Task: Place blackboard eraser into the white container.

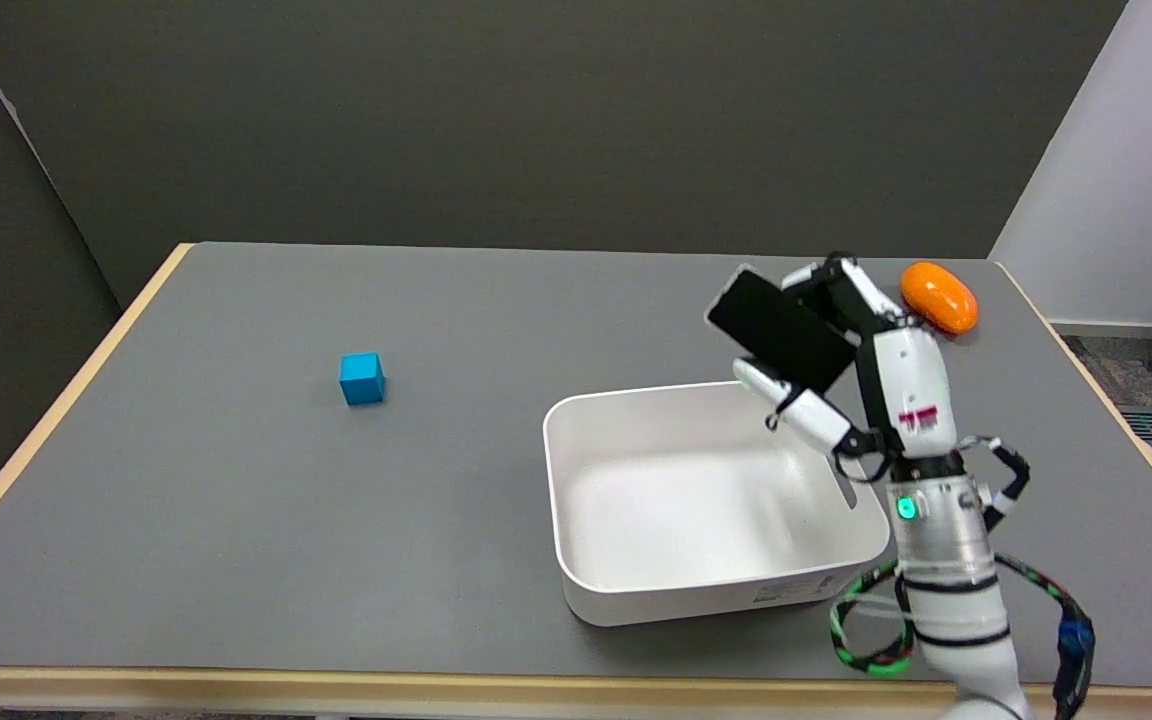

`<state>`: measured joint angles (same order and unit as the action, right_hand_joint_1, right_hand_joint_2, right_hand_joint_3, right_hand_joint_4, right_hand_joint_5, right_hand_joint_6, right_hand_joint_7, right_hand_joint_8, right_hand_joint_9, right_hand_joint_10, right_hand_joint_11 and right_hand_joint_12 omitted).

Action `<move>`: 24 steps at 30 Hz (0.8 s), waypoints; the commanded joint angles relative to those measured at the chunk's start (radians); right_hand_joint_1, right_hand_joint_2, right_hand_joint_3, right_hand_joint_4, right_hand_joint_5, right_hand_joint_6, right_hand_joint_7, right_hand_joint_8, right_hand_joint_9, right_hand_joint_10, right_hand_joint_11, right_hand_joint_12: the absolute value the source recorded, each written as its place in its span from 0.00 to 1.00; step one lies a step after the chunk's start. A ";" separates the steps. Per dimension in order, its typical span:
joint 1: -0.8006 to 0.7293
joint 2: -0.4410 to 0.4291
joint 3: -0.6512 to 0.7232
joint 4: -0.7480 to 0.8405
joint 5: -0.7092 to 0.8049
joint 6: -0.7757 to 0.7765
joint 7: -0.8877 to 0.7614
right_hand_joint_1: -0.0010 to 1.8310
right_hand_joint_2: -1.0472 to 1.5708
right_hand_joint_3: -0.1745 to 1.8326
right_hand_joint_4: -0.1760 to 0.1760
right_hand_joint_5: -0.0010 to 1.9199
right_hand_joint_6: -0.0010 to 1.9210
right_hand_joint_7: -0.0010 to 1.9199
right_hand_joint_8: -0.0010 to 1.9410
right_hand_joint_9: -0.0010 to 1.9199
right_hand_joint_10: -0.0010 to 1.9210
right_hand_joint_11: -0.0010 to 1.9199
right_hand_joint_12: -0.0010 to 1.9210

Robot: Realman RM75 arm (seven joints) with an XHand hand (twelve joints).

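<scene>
- Right hand [861, 345] is raised above the far right corner of the white container [636, 590], its fingers wrapped around the blackboard eraser [781, 330].
- One finger [801, 408] reaches out under the eraser toward the container's inside, while other fingers clamp the eraser's upper edge.
- The blackboard eraser shows as a flat black slab, tilted, held in the air over the container's far rim and right-hand wall; it does not touch the container.
- The white container is a rounded rectangular tub with nothing visible inside, standing on the grey table [236, 520], with a slot handle in its right wall that is partly hidden behind the hand.
- The white forearm rises from just beside the container's near right corner, with green and black cables looped around it near the table edge.
- An orange oval object [939, 296] lies on the table beyond the container, past its far right corner and near the table's far edge.
- A small blue cube [362, 378] sits on the table well apart from the container, to its left and a little farther back.
</scene>
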<state>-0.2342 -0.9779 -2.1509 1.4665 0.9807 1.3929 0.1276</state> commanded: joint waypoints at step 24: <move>0.007 -0.032 -0.089 -0.282 -0.023 0.278 0.660 0.24 0.65 0.43 0.49 0.00 0.01 0.00 0.00 0.00 0.00 0.00 0.44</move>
<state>-0.2876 -0.9955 -2.2254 1.3116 1.0849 1.5005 0.4555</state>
